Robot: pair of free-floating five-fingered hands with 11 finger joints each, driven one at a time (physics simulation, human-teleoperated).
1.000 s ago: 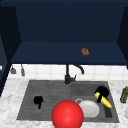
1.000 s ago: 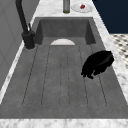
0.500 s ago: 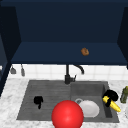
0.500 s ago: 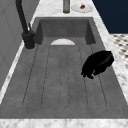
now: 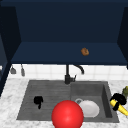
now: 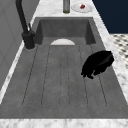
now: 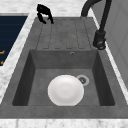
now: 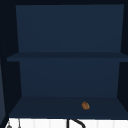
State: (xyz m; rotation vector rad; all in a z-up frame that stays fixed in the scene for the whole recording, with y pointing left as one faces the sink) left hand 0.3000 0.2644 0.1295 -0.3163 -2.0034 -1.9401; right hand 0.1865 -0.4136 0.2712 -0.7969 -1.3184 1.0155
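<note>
My right hand (image 5: pixel 119 98) is at the sink's right rim, over the counter, shut on a long yellow banana-like thing (image 5: pixel 121 108) that points down to the right. A white plate (image 5: pixel 89 108) lies in the basin (image 7: pixel 37 80) beside the drain (image 7: pixel 82 80). My left hand (image 5: pixel 38 100) hangs over the ribbed draining board (image 6: pixel 62 82) with its fingers curled downward and nothing in them; the side views show this left hand (image 6: pixel 98 63) (image 7: pixel 44 11) near the board's front edge.
A big red ball (image 5: pixel 67 115) covers the sink's front edge. The black faucet (image 5: pixel 68 74) stands at the back. A small brown thing (image 8: pixel 85 105) lies on the cabinet's bottom shelf. A bottle (image 6: pixel 66 6) and a small plate with something red (image 6: pixel 81 7) stand on the right counter.
My right hand has carried the yellow thing to the right, from above the basin out over its right rim. The left hand has stayed still.
</note>
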